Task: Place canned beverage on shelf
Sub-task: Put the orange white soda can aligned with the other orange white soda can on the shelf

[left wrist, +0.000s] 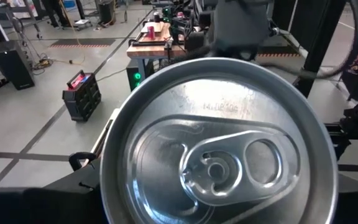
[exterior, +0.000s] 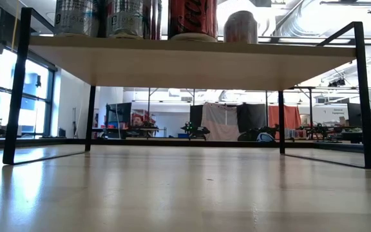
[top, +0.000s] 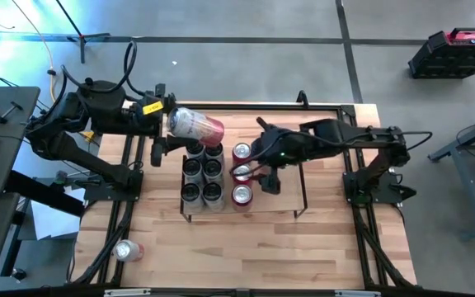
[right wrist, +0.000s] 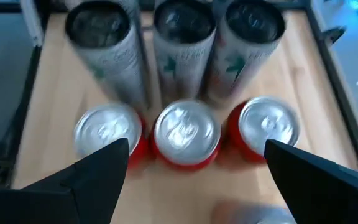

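1. A lone can [top: 128, 250] stands upright on the table [top: 246, 256] at about seven o'clock, well apart from everything else.
2. The left gripper [top: 171, 120], at roughly ten o'clock above the shelf's [top: 266, 202] far left corner, grips a pink-and-silver can [top: 195, 125] held on its side; the jaws stand wide around the can's body, and in the left wrist view its silver lid and pull tab [left wrist: 219, 168] fill the picture.
3. On the shelf, six tall dark-topped cans [top: 202, 171] stand upright in two columns of three at the left end.
4. Just right of them, three red cans [top: 242, 173] with silver lids stand in a single column, close to the tall cans.
5. The right gripper [top: 258, 165] hovers above the red cans near the middle of the shelf, fingers [right wrist: 86, 180] spread wide and holding nothing; the right wrist view looks down between them onto the three red lids.
6. From table height the shelf board [exterior: 192, 61] sits raised on thin black wire frames [exterior: 364, 96], can bases lined along its top.
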